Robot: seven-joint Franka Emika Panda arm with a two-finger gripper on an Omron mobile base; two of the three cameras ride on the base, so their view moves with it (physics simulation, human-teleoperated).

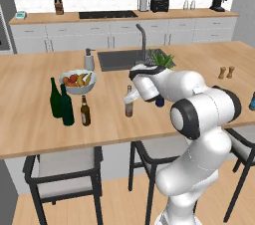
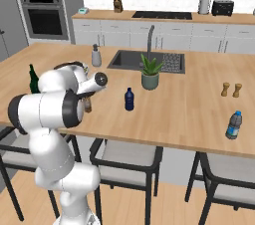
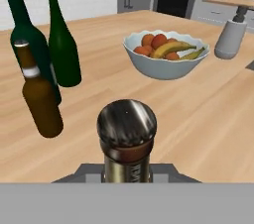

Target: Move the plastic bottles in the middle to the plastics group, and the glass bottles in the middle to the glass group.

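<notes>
Gripper (image 1: 130, 98) clamped on a brown bottle (image 3: 127, 141), gripped at the neck so it hangs upright; ahead and left of the hand, green bottles (image 3: 62, 44) with another brown bottle (image 3: 39, 96) beside them, the likely drop spot.

In the hand view the grey band is cutting off the lower body of the nearest brown bottle (image 3: 126, 139), so only its cap and neck are showing, and the pincer's tips are lying just above the band. In the right base view the arm's white elbow is covering most of the same bottle (image 2: 87, 104) and all but the neck of one green bottle (image 2: 33, 78). In the left base view the forearm is hiding most of the dark blue bottle (image 1: 160, 101), and the right edge is cropping the blue bottle with the lighter top (image 1: 252, 101). The brown bottles' label print is too small to read.
</notes>
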